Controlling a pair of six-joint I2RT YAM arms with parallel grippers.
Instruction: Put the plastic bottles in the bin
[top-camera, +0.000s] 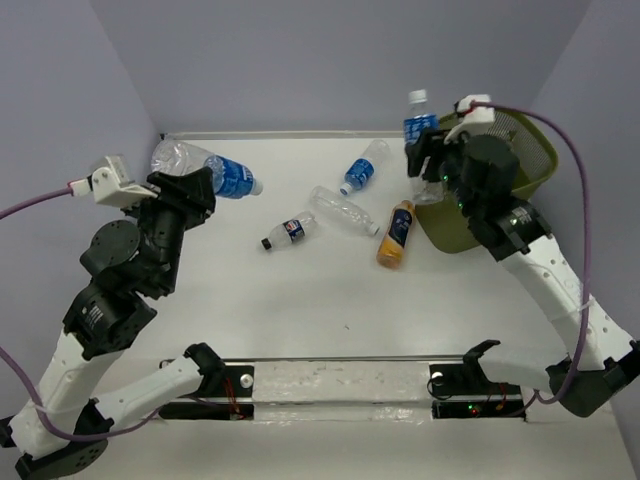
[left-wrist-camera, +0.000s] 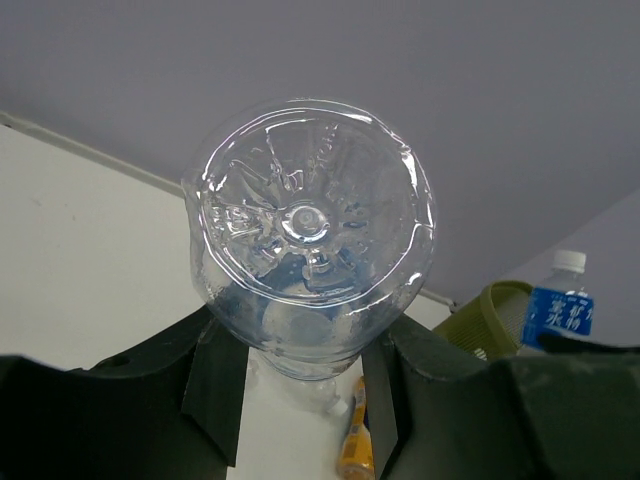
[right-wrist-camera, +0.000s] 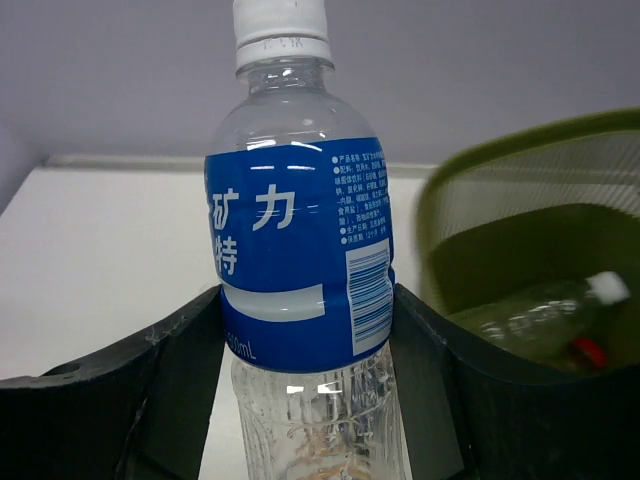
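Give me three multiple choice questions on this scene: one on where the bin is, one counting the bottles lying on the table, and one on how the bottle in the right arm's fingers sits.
1. Where does the bin stand?
A) far right of the table
B) near left corner
C) centre

2. How many loose bottles lie on the table?
A) two
B) four
C) seven

3. How is the blue-labelled bottle in the right fingers held?
A) upside down
B) flat on the table
C) upright, cap up

Answers:
1 A: the top view shows it beside the right arm.
2 B: four lie between the two arms.
3 C: its white cap points up in the right wrist view.
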